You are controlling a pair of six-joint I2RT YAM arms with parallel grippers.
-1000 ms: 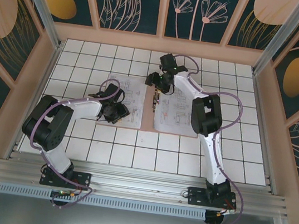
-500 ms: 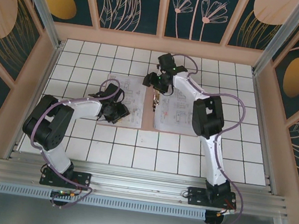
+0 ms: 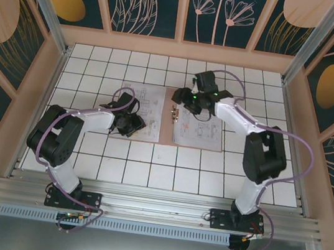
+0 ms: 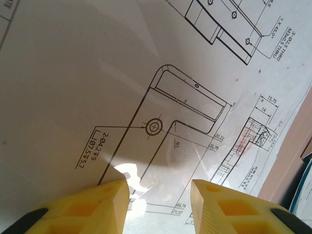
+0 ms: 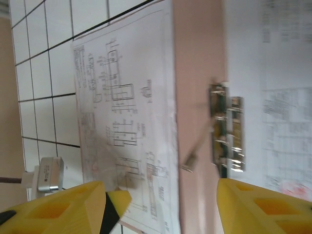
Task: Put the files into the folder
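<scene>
Folder [image 3: 164, 136] lies open and flat on the white-tiled table [image 3: 147, 172], approx. mid-table, w/ its bare spine strip running front to back. A metal clip [image 3: 173, 109] sits on that strip toward the far end, at the edge of the right half. The left sheet [image 3: 150, 102], white w/ black line drawings, covers the folder's left half; the right sheet [image 3: 202, 130], also printed, covers the right half; both lie flat. Left gripper [image 3: 130, 124] is down over the near-right part of the left sheet. The wrist cam shows its yellow fingers [image 4: 97, 207] apart w/ only the drawing beneath; contact w/ the paper can't be told. A cyan-blue sheet [image 4: 305, 195] peeks in at that view's right margin, beyond a band of bare folder card. Right gripper [image 3: 182, 96] hangs over the folder's far end, near the spine, just beyond the clip. Its jaws stand wide apart, holding nothing, w/ strip and clip seen between the fingers [image 5: 263, 207].
</scene>
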